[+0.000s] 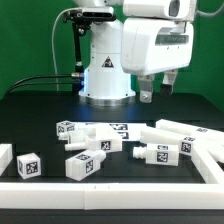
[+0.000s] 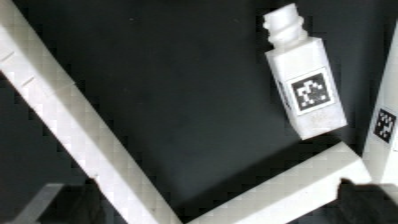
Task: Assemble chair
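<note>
- White plastic block [image 1: 5, 160], cut off at the exterior view's left edge, resting on the black table [image 1: 40, 110].
- Small cube [image 1: 30, 167], white, one tag facing the camera, just beside that block and apart from the other pieces.
- Chair parts [image 1: 110, 135], white with square tags, lying loose on the table from its middle toward the exterior view's right. Listed in order below.
- Short piece [image 1: 68, 128], tagged, at the back of the spread.
- Square block [image 1: 85, 163], tagged, nearer the front.
- Middle cluster [image 1: 118, 131], several pieces lying close together. Whether any are joined cannot be told.
- Robot base [image 1: 105, 70], white, standing behind the cluster against a green backdrop.
- Gripper [image 1: 160, 88], hanging above the table behind the parts, jaws spread wide, nothing between them, touching no part.
- Pegged leg [image 1: 160, 152], lying flat, tags on its upper face.
- Long bar [image 1: 187, 129], furthest toward the exterior view's right, lying flat.
- Rail [image 1: 120, 200], white, running along the table's front edge and turning back at the exterior view's right.
- Wrist view: the rail [image 2: 54, 120] forms a corner. Inside it lie one tagged leg [image 2: 302, 90] with a narrowed neck and another tagged part [image 2: 382, 125] at the picture's edge. The fingertips [image 2: 45, 205] are dim and blurred, and hold nothing.
</note>
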Motion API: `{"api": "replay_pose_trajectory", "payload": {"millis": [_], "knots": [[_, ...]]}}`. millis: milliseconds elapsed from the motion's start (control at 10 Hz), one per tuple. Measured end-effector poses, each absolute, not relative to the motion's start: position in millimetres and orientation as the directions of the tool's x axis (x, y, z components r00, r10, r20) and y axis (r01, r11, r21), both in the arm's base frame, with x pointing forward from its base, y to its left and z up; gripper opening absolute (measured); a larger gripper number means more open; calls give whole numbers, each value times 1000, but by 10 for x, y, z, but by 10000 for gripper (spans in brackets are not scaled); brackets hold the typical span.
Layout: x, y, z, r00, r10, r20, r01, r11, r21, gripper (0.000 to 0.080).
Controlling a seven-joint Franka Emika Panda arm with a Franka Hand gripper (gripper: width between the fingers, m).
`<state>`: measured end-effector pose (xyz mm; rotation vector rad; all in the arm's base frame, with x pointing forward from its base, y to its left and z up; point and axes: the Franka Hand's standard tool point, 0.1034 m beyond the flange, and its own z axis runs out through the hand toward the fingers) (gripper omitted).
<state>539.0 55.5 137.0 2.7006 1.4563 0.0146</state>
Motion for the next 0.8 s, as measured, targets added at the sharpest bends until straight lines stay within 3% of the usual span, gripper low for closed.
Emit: {"api": "replay_pose_trajectory", "payload": {"millis": [400,700,800], "knots": [[5381,560,1345,551,834,-26,834,-548,66,650],[5147,743,934,537,844,10,842,-537,55,650],[5166,748,879,536,844,34,841,-537,70,650]]}}
